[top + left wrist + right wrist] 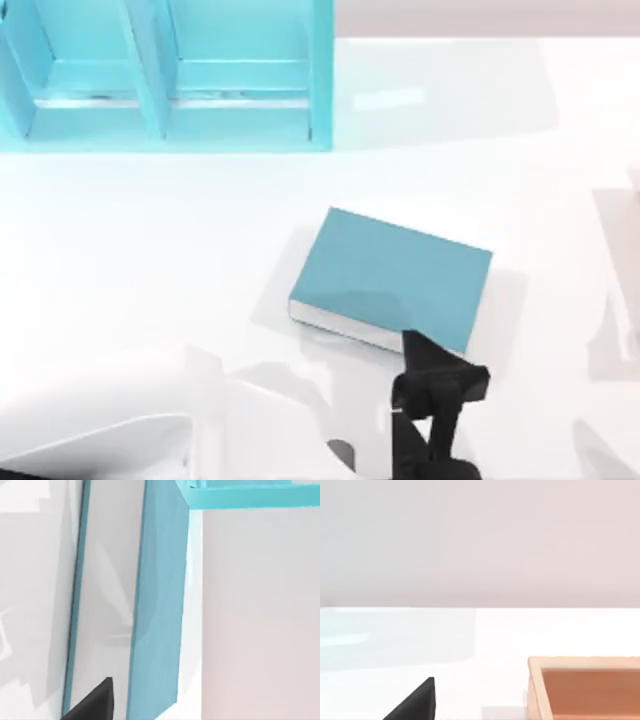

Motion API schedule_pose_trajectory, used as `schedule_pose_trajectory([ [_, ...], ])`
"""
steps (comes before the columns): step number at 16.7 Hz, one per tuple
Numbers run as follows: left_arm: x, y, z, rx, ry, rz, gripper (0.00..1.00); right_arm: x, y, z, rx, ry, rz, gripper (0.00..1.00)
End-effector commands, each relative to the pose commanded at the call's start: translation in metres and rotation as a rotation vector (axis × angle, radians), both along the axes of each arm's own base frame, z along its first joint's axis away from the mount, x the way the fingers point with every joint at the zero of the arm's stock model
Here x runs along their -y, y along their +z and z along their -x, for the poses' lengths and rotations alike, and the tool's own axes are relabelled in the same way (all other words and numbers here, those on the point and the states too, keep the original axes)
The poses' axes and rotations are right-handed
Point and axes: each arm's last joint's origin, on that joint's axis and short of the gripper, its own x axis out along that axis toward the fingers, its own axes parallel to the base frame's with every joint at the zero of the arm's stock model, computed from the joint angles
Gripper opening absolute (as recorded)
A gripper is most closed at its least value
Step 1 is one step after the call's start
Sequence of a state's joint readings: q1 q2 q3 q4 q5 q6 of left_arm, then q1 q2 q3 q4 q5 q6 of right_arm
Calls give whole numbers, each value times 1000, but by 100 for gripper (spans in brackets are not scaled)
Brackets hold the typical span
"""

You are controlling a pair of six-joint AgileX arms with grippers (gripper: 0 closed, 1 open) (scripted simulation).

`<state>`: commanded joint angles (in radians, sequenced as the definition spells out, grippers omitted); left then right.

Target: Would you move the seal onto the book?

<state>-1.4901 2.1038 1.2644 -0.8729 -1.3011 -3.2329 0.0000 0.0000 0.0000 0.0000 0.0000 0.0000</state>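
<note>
Right arm [425, 440]: matte black throughout, built of blocky, angular segments with faceted edges; a small pale highlight is seen on one side of the wrist block. Right gripper [415, 348]: black, tapered to a wedge-like tip. Left arm [100, 450]: matte black, blocky segments. A black pointed finger [95, 702] is seen in each wrist view. No cables, screws or markings can be made out.

Book [395, 278]: thick, plain teal-blue cover, white page edges, lying flat and closed on the white table, turned at a slight angle, in front of and to the right of the light-cyan shelf unit [165, 75], well apart from it, nothing on its cover.
</note>
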Motion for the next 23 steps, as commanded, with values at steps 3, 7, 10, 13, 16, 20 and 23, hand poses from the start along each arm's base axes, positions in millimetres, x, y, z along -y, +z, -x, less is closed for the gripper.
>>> schedule_pose_trajectory([
  [3, 0, 0, 0, 0, 0, 0, 100, 0, 0, 0, 0, 0, 0, 100],
  [7, -3, 2, -7, -14, 14, -13, 100, 0, 0, 0, 0, 0, 0, 100],
  [10, -17, 20, -27, -69, 45, -41, 100, 0, 0, 0, 0, 0, 0, 100],
  [13, -45, 46, -55, -167, 68, -91, 100, 0, 0, 0, 0, 0, 0, 100],
  [16, -89, 74, -83, -288, 44, -168, 100, 0, 0, 0, 0, 0, 0, 100],
  [20, -164, 102, -105, -412, -96, -316, 100, 0, 0, 0, 0, 0, 0, 100],
  [23, -222, 109, -103, -420, -251, -464, 100, 0, 0, 0, 0, 0, 0, 100],
])
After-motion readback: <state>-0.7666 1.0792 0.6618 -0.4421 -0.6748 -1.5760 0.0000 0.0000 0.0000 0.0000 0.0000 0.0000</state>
